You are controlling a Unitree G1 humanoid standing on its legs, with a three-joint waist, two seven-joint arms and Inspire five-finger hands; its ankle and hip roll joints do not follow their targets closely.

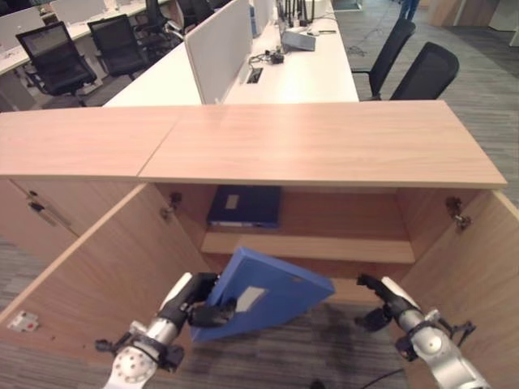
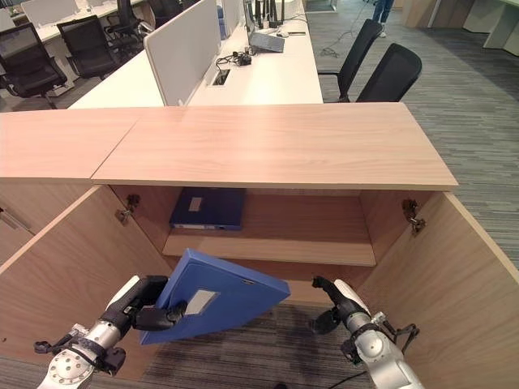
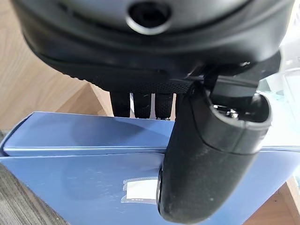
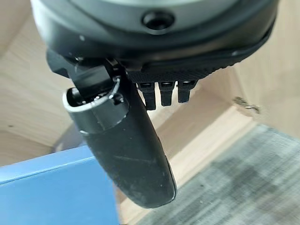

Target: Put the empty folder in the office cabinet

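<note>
A blue folder (image 1: 272,296) with a white label on its cover hangs tilted in front of the open wooden cabinet (image 1: 324,154), low by its bottom shelf. My left hand (image 1: 195,304) is shut on the folder's near left end, thumb (image 3: 206,159) on its cover and fingers behind it. The folder (image 3: 70,154) shows past the thumb in the left wrist view. My right hand (image 1: 388,301) hovers to the right of the folder, apart from it, fingers relaxed and holding nothing. A corner of the folder (image 4: 51,187) appears in the right wrist view.
A second dark blue folder (image 1: 245,206) lies flat on the cabinet's upper shelf (image 1: 324,247), left side. Both cabinet doors (image 1: 89,275) stand open outward. Behind the cabinet are white desks (image 1: 308,69) and black office chairs (image 1: 426,73). Grey carpet (image 1: 308,356) lies below.
</note>
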